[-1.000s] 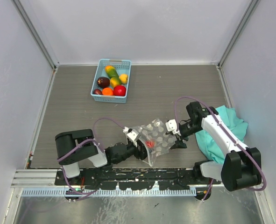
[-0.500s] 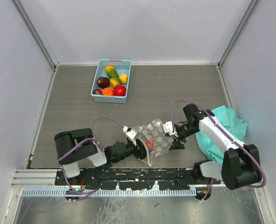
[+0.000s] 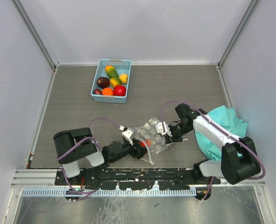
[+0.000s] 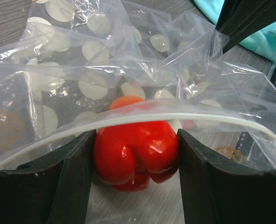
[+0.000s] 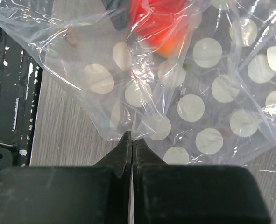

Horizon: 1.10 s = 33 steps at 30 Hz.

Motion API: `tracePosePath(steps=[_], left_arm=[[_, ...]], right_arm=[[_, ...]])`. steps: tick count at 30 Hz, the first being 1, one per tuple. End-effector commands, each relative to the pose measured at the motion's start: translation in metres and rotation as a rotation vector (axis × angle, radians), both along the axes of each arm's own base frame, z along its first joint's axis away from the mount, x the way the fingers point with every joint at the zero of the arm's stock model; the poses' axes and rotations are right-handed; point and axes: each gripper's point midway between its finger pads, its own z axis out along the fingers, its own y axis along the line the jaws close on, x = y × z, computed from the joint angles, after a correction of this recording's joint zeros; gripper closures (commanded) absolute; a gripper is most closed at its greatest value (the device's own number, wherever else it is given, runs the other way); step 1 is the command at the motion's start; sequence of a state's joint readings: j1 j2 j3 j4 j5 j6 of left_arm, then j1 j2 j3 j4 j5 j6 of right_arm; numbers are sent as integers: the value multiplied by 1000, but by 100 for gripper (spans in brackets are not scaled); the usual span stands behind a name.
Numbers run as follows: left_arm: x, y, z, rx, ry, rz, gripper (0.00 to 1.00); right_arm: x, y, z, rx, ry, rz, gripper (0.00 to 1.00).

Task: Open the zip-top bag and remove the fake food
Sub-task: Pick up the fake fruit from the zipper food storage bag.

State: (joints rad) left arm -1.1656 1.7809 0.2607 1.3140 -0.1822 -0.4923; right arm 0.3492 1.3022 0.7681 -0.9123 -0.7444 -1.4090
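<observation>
The zip-top bag [image 3: 152, 134], clear with white dots, lies crumpled between my two grippers near the front edge. My left gripper [image 3: 138, 148] reaches into its open mouth. In the left wrist view the left gripper [image 4: 135, 140] is shut on a glossy red pepper [image 4: 137, 156], a piece of the fake food, with both fingers touching its sides under the white zip strip [image 4: 142, 119]. An orange piece [image 4: 126, 101] shows behind it. My right gripper [image 3: 168, 132] is shut on the bag's far edge; in its wrist view the right gripper [image 5: 132, 136] pinches the plastic film [image 5: 189, 107].
A blue basket [image 3: 100, 74] at the back left holds several more plastic fruits and vegetables. A teal cloth [image 3: 226, 125] lies bunched at the right under my right arm. The black front rail [image 3: 138, 177] runs just in front of the left gripper.
My right gripper moved left to the bag and went from open to shut on its edge. The bag bunched up slightly. The left gripper kept its hold and shifted a little left.
</observation>
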Motion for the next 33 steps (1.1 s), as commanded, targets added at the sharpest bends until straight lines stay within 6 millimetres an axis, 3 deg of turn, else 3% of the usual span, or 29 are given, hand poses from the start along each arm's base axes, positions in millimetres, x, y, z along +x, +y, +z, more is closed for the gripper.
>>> tracePosePath(steps=[1, 5, 11, 21, 33], left_arm=[[2, 12, 0, -5, 6, 20, 64], [2, 15, 5, -22, 7, 22, 64], [-2, 7, 30, -106, 31, -20, 64], [-9, 6, 52, -167, 192, -25, 64], [-10, 35, 77, -131, 289, 36, 64]], right_arm=[[20, 1, 18, 19, -86, -47, 99], [21, -1, 18, 13, -95, -53, 99], [23, -4, 13, -8, -89, -63, 99], [32, -7, 13, -23, -119, -103, 99], [40, -13, 16, -17, -138, -147, 99]])
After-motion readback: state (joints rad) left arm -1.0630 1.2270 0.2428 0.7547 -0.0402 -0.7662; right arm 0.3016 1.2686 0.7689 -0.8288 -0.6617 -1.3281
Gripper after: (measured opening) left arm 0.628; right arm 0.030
